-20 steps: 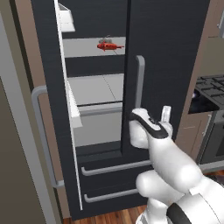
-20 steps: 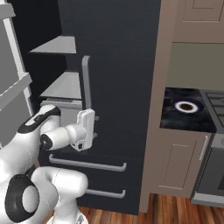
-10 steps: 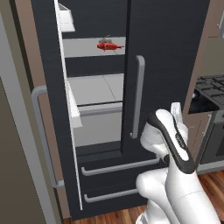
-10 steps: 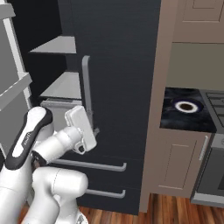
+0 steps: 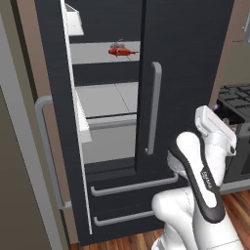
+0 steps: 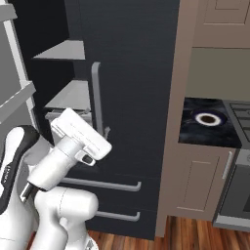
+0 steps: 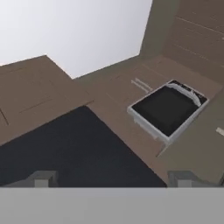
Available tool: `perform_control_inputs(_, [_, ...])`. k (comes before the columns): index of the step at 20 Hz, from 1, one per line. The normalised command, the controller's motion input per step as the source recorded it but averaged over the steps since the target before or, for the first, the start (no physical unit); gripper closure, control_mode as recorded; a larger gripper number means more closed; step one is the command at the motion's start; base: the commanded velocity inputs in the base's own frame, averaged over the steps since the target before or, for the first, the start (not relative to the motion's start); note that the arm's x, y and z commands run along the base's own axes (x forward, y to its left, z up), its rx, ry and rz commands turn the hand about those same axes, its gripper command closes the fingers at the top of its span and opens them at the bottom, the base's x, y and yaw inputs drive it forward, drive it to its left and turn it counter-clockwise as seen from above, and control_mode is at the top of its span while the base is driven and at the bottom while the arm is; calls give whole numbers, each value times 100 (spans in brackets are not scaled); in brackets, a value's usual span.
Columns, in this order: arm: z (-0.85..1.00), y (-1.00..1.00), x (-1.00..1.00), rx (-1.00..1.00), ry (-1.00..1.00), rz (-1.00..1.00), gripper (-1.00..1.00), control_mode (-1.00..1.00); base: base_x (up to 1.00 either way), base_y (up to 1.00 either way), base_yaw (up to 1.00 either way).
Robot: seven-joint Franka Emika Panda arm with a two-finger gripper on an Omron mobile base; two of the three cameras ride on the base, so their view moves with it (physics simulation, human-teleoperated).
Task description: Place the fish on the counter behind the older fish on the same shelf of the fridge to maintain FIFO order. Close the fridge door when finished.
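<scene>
**Desk:** What is the gripper (image 7: 113, 179) doing?

**Photographer:** It is hanging released and empty, tips wide apart, low in the frame in front of the fridge (image 5: 185, 58), whose right door is shut.

**Desk:** And the fish?

**Photographer:** The red fish (image 5: 122, 51) is lying on the shelf (image 5: 93, 51), up and to the left of the hand, its long axis running left to right across the frame (which end is the head is too small to tell). A grey speck (image 5: 118, 43) is sitting just behind it. It could be the grey fish, but I cannot say.

**Desk:** The counter (image 6: 195, 132)?

**Photographer:** It is lying right of the hand, and I am making out no fish there. The left door (image 5: 53, 97) is standing open.
</scene>
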Motion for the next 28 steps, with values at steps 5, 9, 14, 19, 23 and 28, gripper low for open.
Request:
perform_control_inputs(5, [82, 6, -59, -51, 0, -19, -100, -100, 0, 0, 0])
perform_control_inputs(9, [66, 37, -63, -41, 7, -16, -100, -100, 0, 0, 0])
perform_control_inputs(14, [41, 62, -62, -34, 21, -12, -100, -100, 0, 0, 0])
perform_control_inputs(19, [34, 72, -61, -37, 25, -8, -100, -100, 0, 0, 0])
perform_control_inputs(23, [21, 87, -60, -35, 35, -4, -100, -100, 0, 0, 0])
perform_control_inputs(28, [-3, 99, -39, -34, 50, 0, -100, -100, 0, 0, 0])
